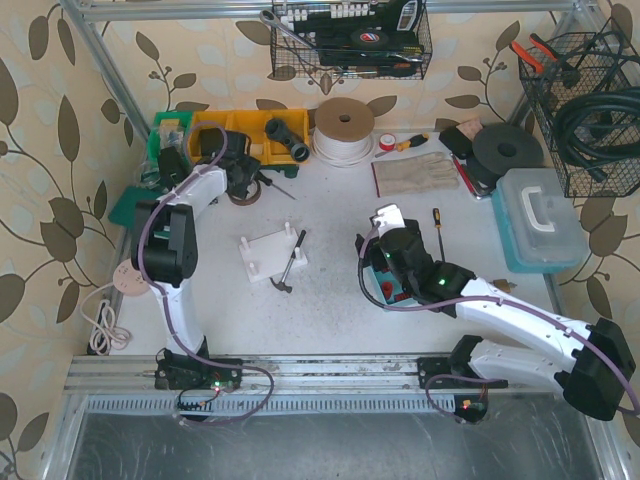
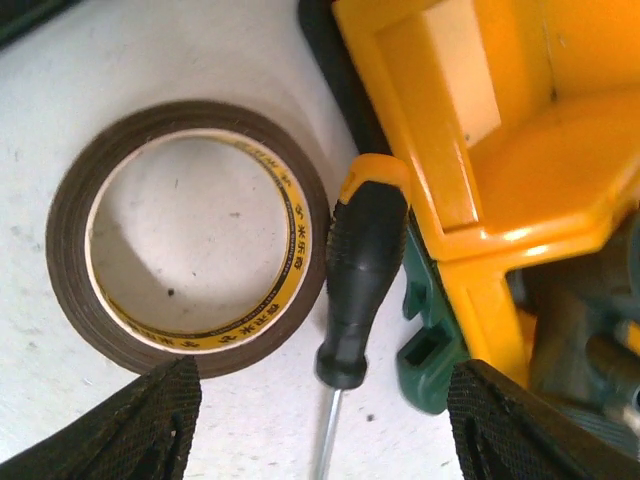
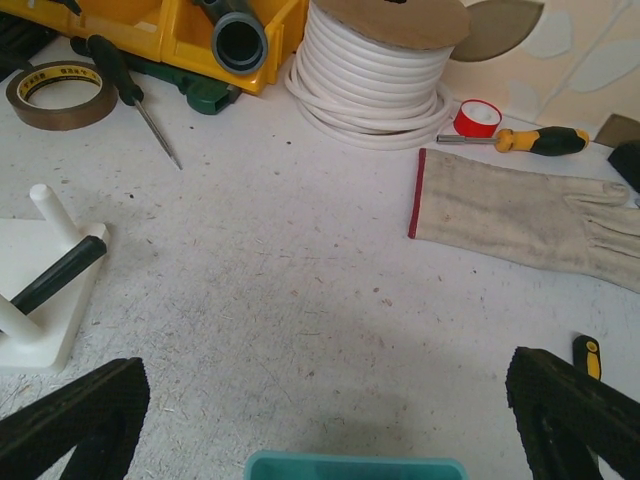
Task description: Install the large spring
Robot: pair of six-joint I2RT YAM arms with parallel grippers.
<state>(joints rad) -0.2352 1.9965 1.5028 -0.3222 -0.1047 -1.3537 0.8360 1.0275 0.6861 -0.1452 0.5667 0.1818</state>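
Leaf-patterned wallpaper is enclosing a white speckled worktop (image 1: 330, 290) inside an aluminium frame. Near the far-left corner, the left gripper (image 2: 320, 430) is hovering with its jaws spread wide and nothing between them. Below it a brown packing-tape roll (image 2: 190, 235) is lying flat, and an orange-and-black screwdriver (image 2: 360, 270) is touching the roll's rim and resting against a yellow parts bin (image 2: 500, 130).

Toward the right side of the worktop, the right gripper (image 3: 330, 420) is facing the far edge, its jaws likewise parted and empty. A white peg fixture (image 1: 272, 252) is sitting at the worktop's centre with a black-handled tool (image 1: 293, 262) lying across it.

The large spring is not showing clearly in any view (possibly it is sitting in a bin).

As a judgement, such a spring is probably light, stiff across its coils, compliant along its axis and prone to rolling. Pinching across the outer coils near mid-length is likely the safest hold.

Black characters are running around the tape's yellow core, too small to read with confidence.
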